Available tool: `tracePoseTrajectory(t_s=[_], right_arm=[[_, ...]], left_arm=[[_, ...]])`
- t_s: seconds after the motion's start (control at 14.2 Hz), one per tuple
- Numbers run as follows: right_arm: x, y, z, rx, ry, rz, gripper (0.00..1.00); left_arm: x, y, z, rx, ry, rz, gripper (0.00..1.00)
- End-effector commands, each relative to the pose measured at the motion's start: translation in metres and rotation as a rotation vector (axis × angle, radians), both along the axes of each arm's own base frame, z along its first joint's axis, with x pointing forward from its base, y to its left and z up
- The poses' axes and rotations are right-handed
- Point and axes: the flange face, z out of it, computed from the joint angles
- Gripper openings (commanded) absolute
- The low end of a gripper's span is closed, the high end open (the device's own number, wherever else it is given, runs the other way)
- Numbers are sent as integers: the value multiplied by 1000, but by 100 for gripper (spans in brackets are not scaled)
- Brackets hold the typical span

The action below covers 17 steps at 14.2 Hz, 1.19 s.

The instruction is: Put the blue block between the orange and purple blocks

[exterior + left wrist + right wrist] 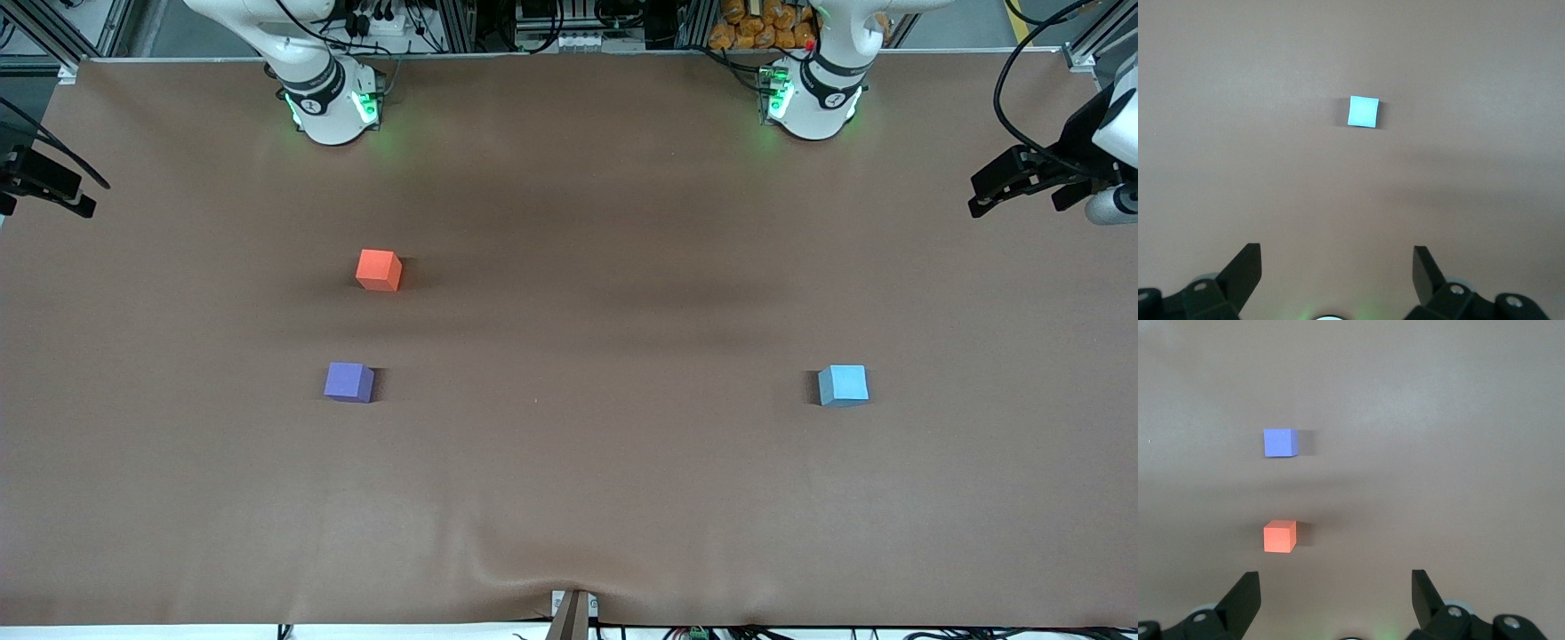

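On the table (569, 498), brown cloth: three cubes, all apart.
Blue block (843, 385): toward the left arm's end, alone, well apart from the other two.
Orange block (379, 269): toward the right arm's end, farther from the front camera than the purple one.
Purple block (348, 381): near the orange block, a gap between them.
Left gripper (1337, 267): fingers spread, empty, high over the cloth with the blue block below.
Right gripper (1335, 590): fingers spread, empty, high over the cloth near the orange block.
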Motion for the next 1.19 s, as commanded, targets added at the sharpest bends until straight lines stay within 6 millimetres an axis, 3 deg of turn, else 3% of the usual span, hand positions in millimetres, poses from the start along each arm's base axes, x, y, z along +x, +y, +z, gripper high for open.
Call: tracePoseTrajectory(t_s=[0.0, 1.12], right_arm=[[2, 0, 4, -9, -5, -7, 100], [3, 0, 4, -9, -5, -7, 100]], left_arm=[[1, 1, -1, -6, -2, -21, 100], [9, 4, -22, -5, 18, -15, 100]])
